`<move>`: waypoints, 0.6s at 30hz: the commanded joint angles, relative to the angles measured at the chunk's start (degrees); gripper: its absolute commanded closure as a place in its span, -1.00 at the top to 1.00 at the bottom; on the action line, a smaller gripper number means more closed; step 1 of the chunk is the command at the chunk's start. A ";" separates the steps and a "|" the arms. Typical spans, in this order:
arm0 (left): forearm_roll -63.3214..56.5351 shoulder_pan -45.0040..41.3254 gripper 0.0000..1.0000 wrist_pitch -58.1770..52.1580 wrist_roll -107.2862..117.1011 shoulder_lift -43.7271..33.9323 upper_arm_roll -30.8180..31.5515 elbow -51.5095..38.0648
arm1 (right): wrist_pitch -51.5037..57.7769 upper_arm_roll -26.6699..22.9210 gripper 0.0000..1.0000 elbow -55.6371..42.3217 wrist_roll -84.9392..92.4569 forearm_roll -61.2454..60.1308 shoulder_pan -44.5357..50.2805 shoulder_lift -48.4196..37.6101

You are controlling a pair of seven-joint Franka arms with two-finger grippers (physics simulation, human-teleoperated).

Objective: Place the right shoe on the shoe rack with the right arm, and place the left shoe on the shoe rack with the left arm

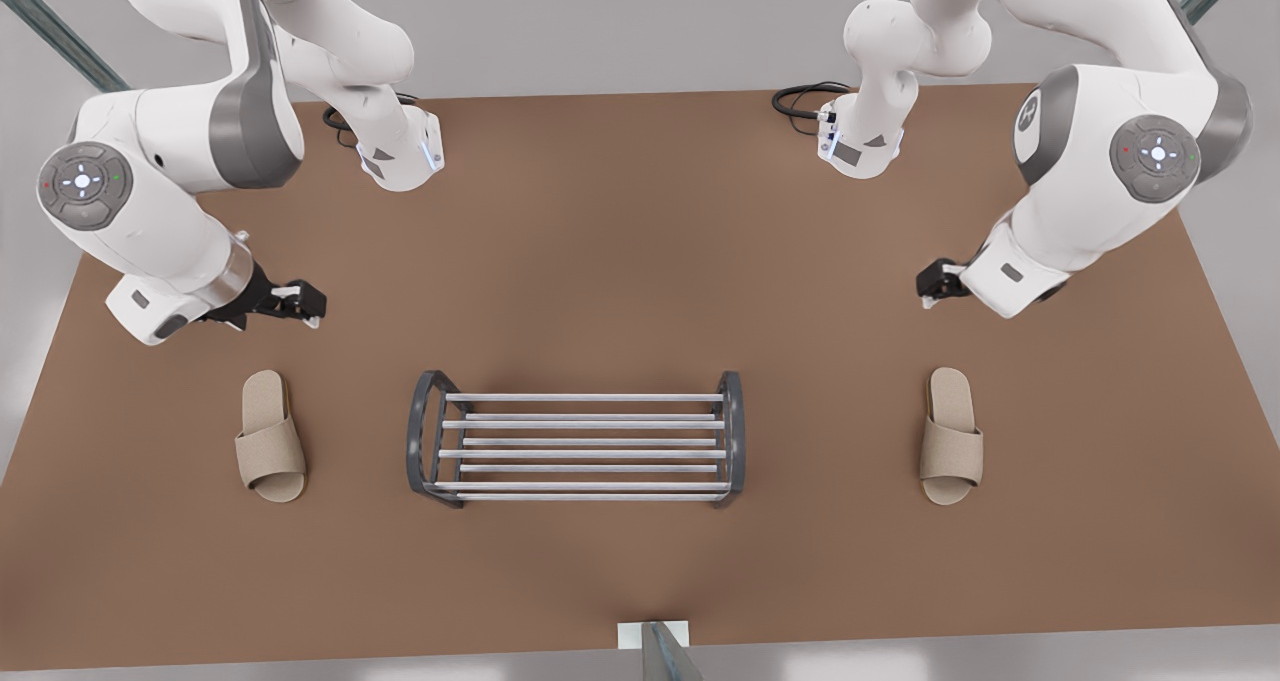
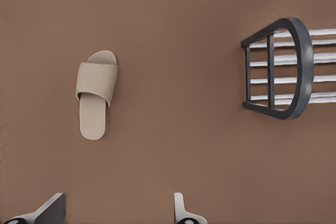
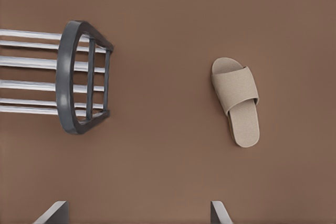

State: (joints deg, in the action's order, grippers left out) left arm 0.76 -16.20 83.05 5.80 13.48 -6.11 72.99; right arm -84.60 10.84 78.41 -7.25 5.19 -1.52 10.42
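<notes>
Nothing is racked yet: you are looking at both slippers lying on the table either side of the shoe rack [image 1: 578, 449], left shoe [image 2: 96, 94] below the spread, empty left gripper [image 2: 118, 211], right shoe [image 3: 236, 100] below the equally spread right gripper [image 3: 139, 213].

A simulated robot test cell is shown rather than a home: a plain brown table [image 1: 640, 261] is set against bare grey surroundings, two white arm bases [image 1: 400, 156] are bolted on at 12 o'clock, and metal struts [image 1: 60, 31] are seen at the corners.
</notes>
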 commanded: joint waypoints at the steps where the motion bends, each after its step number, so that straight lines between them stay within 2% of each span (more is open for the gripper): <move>1: -1.29 0.12 1.00 4.40 6.68 -0.12 0.05 0.04 | -0.39 0.05 1.00 -0.19 -1.62 0.09 0.03 -0.05; 5: -1.72 -0.49 1.00 3.00 7.12 1.64 1.45 0.05 | 2.42 -0.03 1.00 0.78 -2.50 0.44 0.03 4.60; 6: -6.53 -3.90 1.00 0.19 7.56 3.04 1.45 -0.04 | 2.51 -0.03 1.00 0.78 -2.59 0.44 0.02 5.39; 8: -17.01 -18.76 1.00 -8.69 34.32 8.92 1.45 0.04 | 1.02 0.05 1.00 1.91 -1.54 2.71 -0.41 9.53; 9: -20.34 -22.37 1.00 -9.75 40.58 11.47 1.36 0.31 | -1.87 0.05 1.00 5.15 -1.54 4.03 -0.76 9.26; 10: -32.73 -27.30 1.00 -9.58 41.31 13.24 1.36 6.88 | -9.43 0.14 1.00 10.78 3.72 3.87 -5.68 9.26; 12: -51.72 -28.71 1.00 2.54 41.57 13.15 1.28 22.97 | -23.76 0.14 1.00 21.78 15.86 3.69 -11.22 8.56; 13: -56.31 -26.61 1.00 9.04 41.57 12.89 1.01 27.02 | -28.42 0.14 1.00 24.15 19.47 3.69 -12.37 8.82; 16: -59.56 -23.97 1.00 40.60 51.42 9.73 -4.52 41.70 | -37.57 0.14 1.00 25.82 31.33 3.69 -14.56 9.53; 18: -60.35 -23.17 1.00 53.87 60.46 8.59 -9.01 45.30 | -41.25 0.14 1.00 26.18 40.64 3.69 -14.83 11.37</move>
State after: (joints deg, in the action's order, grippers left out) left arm -53.93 -39.63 108.78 29.61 22.57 -13.92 116.70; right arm -111.83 11.00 104.38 3.14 8.76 -16.46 21.77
